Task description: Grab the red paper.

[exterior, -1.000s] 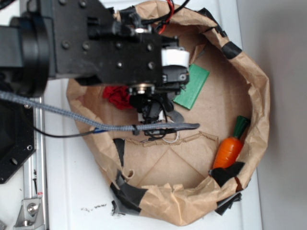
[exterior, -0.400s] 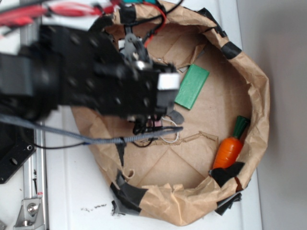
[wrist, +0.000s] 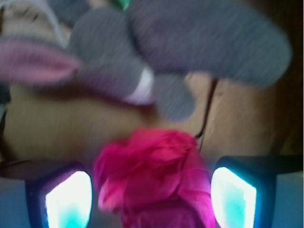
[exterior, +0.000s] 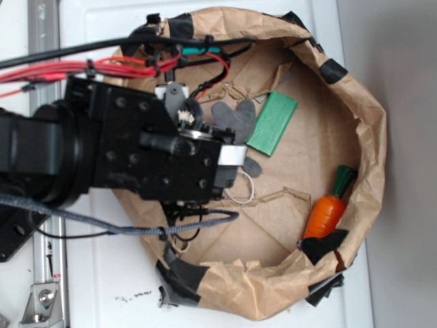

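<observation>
The wrist view shows the red paper (wrist: 154, 183), a crumpled bright wad, lying between the two fingers of my gripper (wrist: 152, 194). The jaws stand open. A gap shows between the left finger (wrist: 69, 199) and the wad. The right finger (wrist: 232, 197) is close to its edge. Just beyond the wad lies a grey plush mouse (wrist: 142, 57) with a pink ear. In the exterior view the black arm (exterior: 157, 160) hangs over the left part of the brown paper basin (exterior: 369, 137) and hides the red paper and the fingers.
The grey mouse (exterior: 232, 116) pokes out by the arm's upper right. A green block (exterior: 272, 123) lies right of it. An orange toy carrot (exterior: 326, 212) rests against the basin's right wall. Red wires (exterior: 82, 68) and a grey cable (exterior: 136, 229) trail from the arm.
The arm has swung left and toward the image bottom, uncovering the grey mouse. The red paper, visible beside the gripper a second ago, is now covered by the arm.
</observation>
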You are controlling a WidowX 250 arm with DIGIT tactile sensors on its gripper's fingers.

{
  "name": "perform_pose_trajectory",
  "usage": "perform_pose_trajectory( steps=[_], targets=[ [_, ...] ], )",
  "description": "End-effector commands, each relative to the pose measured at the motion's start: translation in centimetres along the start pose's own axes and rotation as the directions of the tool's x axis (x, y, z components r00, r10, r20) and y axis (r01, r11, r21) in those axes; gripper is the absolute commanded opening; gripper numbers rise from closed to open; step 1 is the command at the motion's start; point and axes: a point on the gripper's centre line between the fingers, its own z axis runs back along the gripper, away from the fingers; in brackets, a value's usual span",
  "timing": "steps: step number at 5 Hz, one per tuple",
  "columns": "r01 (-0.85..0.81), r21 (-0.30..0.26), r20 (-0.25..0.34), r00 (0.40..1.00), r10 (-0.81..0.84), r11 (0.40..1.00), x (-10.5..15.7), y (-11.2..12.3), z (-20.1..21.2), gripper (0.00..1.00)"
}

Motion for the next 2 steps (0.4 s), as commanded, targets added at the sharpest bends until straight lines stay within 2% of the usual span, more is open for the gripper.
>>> perform_pose_trajectory(
  steps=[1, 2],
  targets=[
    [-0.011, -0.047, 0.035, 0.999, 0.012, 0.999, 1.0, 0.4, 1.1, 0.0],
    [-0.034, -0.094, 0.051, 0.998, 0.039, 0.995, 1.2, 0.8, 2.4, 0.0]
  ],
)
